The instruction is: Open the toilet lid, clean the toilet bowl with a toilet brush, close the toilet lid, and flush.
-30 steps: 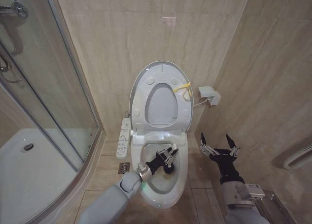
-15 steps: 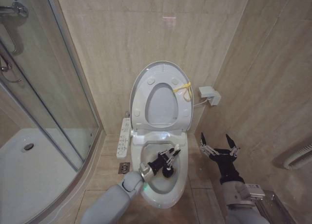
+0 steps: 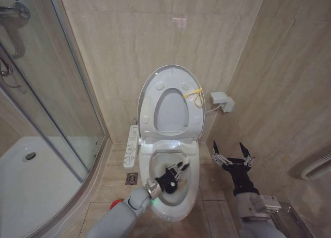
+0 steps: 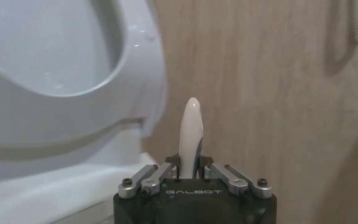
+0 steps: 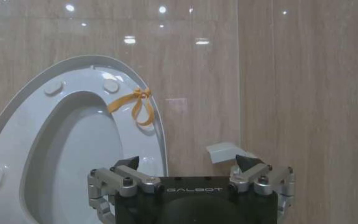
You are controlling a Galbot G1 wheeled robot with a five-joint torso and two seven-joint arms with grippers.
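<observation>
**Two grippers, one above the bowl**

Both arms are in the narrow gap between the shower glass (image 3: 62, 108) and the tiled side wall (image 3: 289, 83). The toilet lid (image 3: 170, 101) stands upright against the back wall, the seat raised with it, a yellow tie (image 3: 193, 94) at its right edge. That leaves the toilet bowl (image 3: 192, 189) fully uncovered, its rim running close to the floor tiles on either side and the long button panel (image 3: 131, 146) sticking out along its left edge.

The left gripper (image 3: 178, 172) is held level above the bowl, near the middle and clear of the rim all round. Its fingers are clamped on the white handle of the toilet brush (image 4: 190, 135), which rises straight up between them in the left wrist view; the brush head shows just below the gripper in the head view.

The right gripper (image 3: 232, 156) hangs beside the bowl's right edge, over bare floor, its fingers spread wide and holding nothing. A small white box (image 3: 221, 101) is fixed to the wall above it, just right of the lid.
</observation>
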